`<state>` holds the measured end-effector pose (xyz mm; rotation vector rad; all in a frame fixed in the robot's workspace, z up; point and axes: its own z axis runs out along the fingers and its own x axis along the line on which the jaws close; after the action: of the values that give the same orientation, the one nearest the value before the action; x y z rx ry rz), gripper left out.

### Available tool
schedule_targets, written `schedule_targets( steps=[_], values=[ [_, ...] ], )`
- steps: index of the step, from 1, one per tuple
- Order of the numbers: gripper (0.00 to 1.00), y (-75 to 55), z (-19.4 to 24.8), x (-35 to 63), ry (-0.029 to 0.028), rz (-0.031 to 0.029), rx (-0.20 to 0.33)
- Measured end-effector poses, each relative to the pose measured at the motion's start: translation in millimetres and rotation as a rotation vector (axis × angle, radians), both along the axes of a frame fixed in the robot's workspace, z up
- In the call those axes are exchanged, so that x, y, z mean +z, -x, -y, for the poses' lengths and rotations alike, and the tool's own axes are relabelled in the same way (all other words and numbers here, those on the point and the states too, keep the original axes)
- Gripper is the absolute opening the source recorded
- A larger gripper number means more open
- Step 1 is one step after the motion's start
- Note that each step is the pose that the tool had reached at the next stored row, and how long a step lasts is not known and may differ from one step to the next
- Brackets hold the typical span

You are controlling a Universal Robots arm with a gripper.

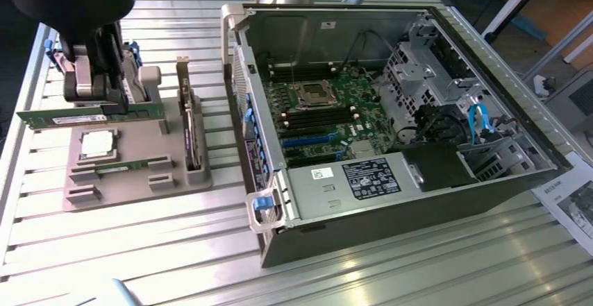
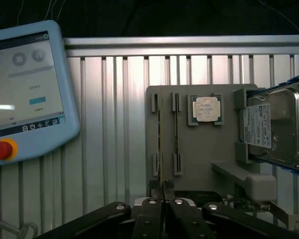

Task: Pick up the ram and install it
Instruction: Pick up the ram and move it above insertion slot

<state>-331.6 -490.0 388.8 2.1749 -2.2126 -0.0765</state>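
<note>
The ram (image 1: 55, 119) is a long thin green stick, held level over the back of the grey holder tray (image 1: 139, 139) on the exterior view's left. My gripper (image 1: 100, 103) comes down from above and is shut on the ram's middle. In the wrist view the ram (image 2: 160, 139) appears edge-on as a thin line running away from my shut gripper (image 2: 162, 196). A second, similar stick (image 1: 125, 164) lies in the tray's front slots, also seen as the second stick (image 2: 177, 134). The open computer case (image 1: 278, 216) shows its motherboard memory slots (image 1: 320, 120) to the exterior view's right.
The tray also holds a square silver processor (image 1: 97, 143), an upright expansion card (image 1: 190, 136) and a hard drive (image 2: 274, 129). A teach pendant (image 2: 25, 84) with a red button lies beside the tray. The table is ribbed aluminium (image 1: 139, 250).
</note>
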Motion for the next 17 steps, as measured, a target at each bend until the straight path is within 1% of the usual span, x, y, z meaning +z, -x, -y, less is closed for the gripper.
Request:
schedule_targets(
  steps=[4,7,8,14,17],
  values=[
    [0.12,-9.3,1.8,0.8,-0.0007,-0.0111,0.0],
    [0.12,-15.6,2.9,1.5,-0.0007,-0.0212,0.0],
    [0.12,-16.9,3.0,1.6,-0.0007,-0.0228,0.0],
    [0.12,-17.1,3.0,1.6,-0.0011,-0.0229,0.0],
    [0.12,-17.2,3.0,1.5,0.0015,-0.0228,0.0]
  ],
)
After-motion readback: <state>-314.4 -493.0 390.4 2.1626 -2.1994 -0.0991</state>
